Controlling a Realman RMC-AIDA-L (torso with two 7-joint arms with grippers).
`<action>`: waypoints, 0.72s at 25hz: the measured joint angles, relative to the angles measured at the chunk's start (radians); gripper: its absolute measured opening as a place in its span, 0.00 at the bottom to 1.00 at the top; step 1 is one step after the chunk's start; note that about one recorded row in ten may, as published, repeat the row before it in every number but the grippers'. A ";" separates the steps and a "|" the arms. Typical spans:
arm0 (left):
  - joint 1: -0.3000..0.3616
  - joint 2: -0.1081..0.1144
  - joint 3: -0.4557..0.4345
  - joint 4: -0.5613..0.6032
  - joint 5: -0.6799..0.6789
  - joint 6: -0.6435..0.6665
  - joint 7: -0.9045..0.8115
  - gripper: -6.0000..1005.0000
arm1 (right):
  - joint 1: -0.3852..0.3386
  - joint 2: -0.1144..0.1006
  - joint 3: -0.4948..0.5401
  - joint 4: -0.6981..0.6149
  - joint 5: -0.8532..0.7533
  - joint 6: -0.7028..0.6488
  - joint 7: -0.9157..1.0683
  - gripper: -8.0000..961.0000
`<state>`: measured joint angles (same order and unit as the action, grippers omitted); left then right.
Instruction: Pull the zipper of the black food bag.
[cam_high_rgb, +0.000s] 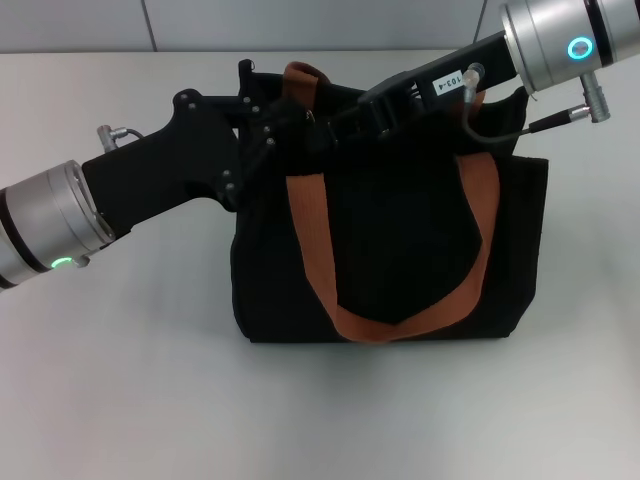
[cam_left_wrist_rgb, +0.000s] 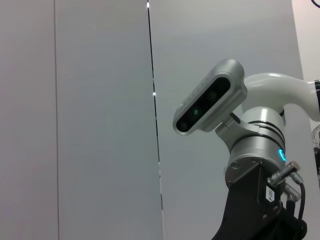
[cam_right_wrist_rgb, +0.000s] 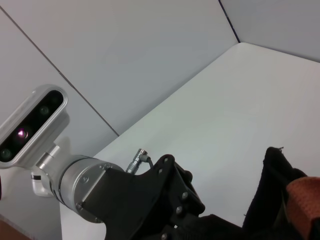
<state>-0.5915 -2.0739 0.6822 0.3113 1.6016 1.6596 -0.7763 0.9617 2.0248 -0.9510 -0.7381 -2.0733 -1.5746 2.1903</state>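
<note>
The black food bag (cam_high_rgb: 400, 230) stands upright in the middle of the table, its orange-brown straps (cam_high_rgb: 310, 250) hanging over the front. My left gripper (cam_high_rgb: 283, 122) reaches in from the left to the bag's top left corner. My right gripper (cam_high_rgb: 335, 125) comes down from the upper right and meets it at the top edge. Both are black against the black fabric. The zipper pull lies hidden between them. The right wrist view shows the left gripper (cam_right_wrist_rgb: 170, 200) next to the bag's corner (cam_right_wrist_rgb: 272, 195).
The white table (cam_high_rgb: 120, 380) lies all around the bag. A grey panelled wall stands behind it. The left wrist view shows only the wall and the right arm's wrist (cam_left_wrist_rgb: 255, 160) with its camera.
</note>
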 joint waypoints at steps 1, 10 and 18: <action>0.001 0.000 -0.001 0.000 0.000 0.001 0.000 0.04 | 0.000 0.000 0.000 -0.001 0.000 -0.001 0.003 0.12; 0.002 0.000 -0.002 0.000 0.000 0.004 0.000 0.04 | 0.000 0.000 0.000 -0.013 -0.003 -0.007 0.002 0.08; 0.001 0.000 -0.003 0.000 -0.003 0.005 0.000 0.04 | -0.010 -0.008 0.008 -0.042 -0.005 -0.027 0.008 0.07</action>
<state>-0.5906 -2.0740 0.6795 0.3115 1.5985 1.6646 -0.7759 0.9513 2.0172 -0.9429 -0.7803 -2.0782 -1.6020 2.1980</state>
